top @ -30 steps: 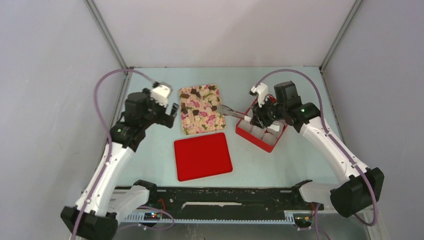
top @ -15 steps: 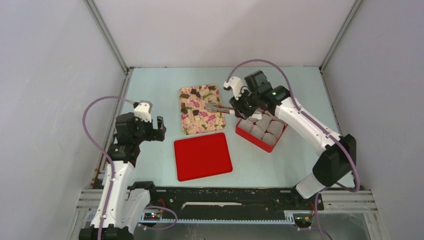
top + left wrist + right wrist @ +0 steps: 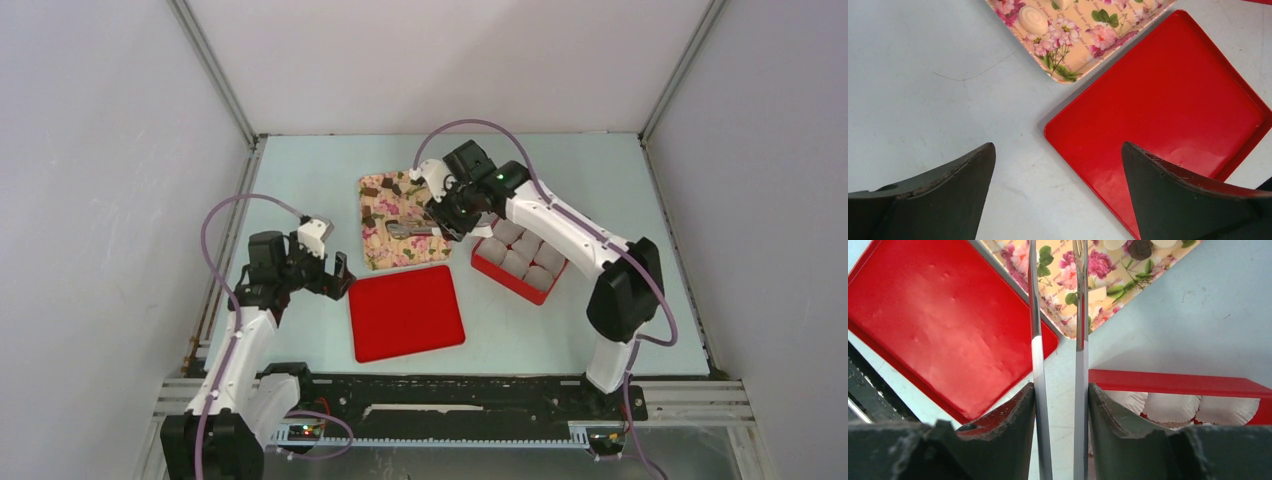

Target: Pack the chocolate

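Small dark brown and pale tan chocolates [image 3: 392, 225] lie scattered on a floral tray [image 3: 420, 245]. My right gripper [image 3: 448, 222] is part open, holding metal tongs [image 3: 405, 230], whose tips reach left over the tray. In the right wrist view the tongs [image 3: 1037, 355] are slightly apart, with a pale chocolate [image 3: 1098, 292] by the right arm and a dark chocolate [image 3: 1140, 247] beyond. The red box [image 3: 500, 272] holds white paper cups [image 3: 527, 247]. My left gripper [image 3: 335, 275] is open and empty, low over the table by the red lid's left corner [image 3: 1058, 132].
A flat red lid [image 3: 405, 312] lies in front of the floral tray; it also shows in the left wrist view [image 3: 1173, 110] and the right wrist view [image 3: 938, 325]. The box's red wall [image 3: 1178, 382] and paper cups [image 3: 1173, 407] sit right of the tongs.
My right arm has swung left from the red box to over the floral tray, carrying the tongs. My left arm pulled back from the tray and now sits beside the red lid.
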Available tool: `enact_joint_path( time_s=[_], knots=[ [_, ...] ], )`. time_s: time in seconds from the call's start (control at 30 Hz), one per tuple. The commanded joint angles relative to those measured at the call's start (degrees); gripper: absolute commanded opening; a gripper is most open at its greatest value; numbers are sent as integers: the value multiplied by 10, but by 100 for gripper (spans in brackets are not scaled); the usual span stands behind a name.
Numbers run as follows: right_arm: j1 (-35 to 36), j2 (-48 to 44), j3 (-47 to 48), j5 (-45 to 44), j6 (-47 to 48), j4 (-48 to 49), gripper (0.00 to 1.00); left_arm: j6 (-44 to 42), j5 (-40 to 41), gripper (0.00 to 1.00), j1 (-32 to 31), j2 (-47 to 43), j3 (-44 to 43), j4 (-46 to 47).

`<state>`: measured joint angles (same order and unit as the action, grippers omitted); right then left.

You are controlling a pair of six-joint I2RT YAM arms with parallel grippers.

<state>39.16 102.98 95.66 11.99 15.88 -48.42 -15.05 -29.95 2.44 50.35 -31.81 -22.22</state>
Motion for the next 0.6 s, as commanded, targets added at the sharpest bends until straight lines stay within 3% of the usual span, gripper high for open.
enact_joint_path(
  time_s=[0.0,0.17,0.57],
  knots=[
    [7,44,64,-33,-48,-9,43,-21,-25,99,3,-34,-3,16],
    [16,86,101,-48,-74,-21,45,-25,-16,99,2,-78,6,17],
    [45,130,131,-79,-83,-31,46,-31,-27,98,3,-72,11,18]
  ],
)
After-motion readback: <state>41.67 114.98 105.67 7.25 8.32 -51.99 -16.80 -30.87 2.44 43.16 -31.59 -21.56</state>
